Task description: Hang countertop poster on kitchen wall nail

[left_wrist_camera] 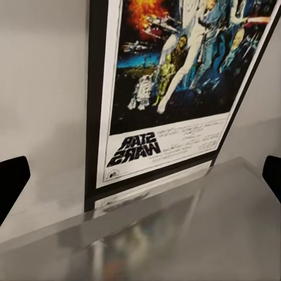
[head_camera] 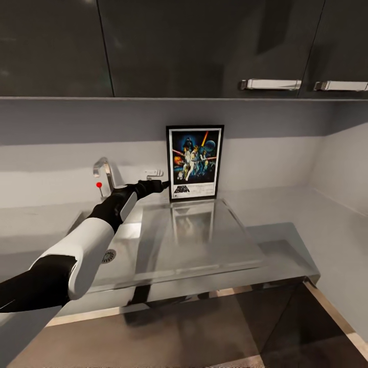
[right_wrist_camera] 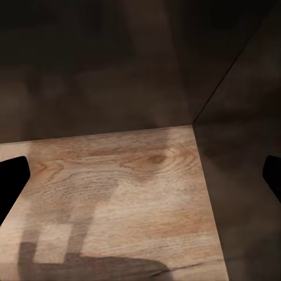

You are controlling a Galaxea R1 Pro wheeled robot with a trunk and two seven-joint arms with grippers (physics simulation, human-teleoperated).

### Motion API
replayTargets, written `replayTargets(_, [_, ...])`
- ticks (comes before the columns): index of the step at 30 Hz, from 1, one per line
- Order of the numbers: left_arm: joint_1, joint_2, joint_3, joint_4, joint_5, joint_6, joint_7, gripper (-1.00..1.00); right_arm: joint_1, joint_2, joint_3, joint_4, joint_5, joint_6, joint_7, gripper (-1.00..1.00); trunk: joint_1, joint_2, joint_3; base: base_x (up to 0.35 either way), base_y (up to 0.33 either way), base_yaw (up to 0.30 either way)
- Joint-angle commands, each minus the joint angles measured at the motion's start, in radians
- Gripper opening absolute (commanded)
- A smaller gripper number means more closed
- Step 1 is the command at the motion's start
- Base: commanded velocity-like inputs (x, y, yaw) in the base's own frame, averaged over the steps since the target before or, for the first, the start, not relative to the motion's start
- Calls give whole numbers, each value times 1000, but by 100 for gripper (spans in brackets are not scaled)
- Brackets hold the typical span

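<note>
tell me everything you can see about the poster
The poster is a portrait rectangle with a thin black frame and white inner border, showing colourful figures on dark blue with a Star Wars logo at the bottom. It stands upright on the grey countertop, back against the wall, mirrored in the glossy surface. The left end effector is at its lower left edge; contact is unclear.

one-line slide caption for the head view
Left pincer open at the poster's lower left edge, upright against the wall on the grey countertop.
</note>
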Motion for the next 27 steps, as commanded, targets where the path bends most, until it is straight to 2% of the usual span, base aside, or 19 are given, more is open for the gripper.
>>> replayTargets(1, [0, 0, -3, -1, 10, 8, 1, 100, -1, 0, 1, 1, 2, -3, -1, 100, 0, -1, -3, 0, 0, 0])
replayTargets(27, [0, 0, -4, 1, 12, 7, 1, 100, -1, 0, -1, 1, 2, 1, -2, 100, 0, -1, -44, 0, 0, 0])
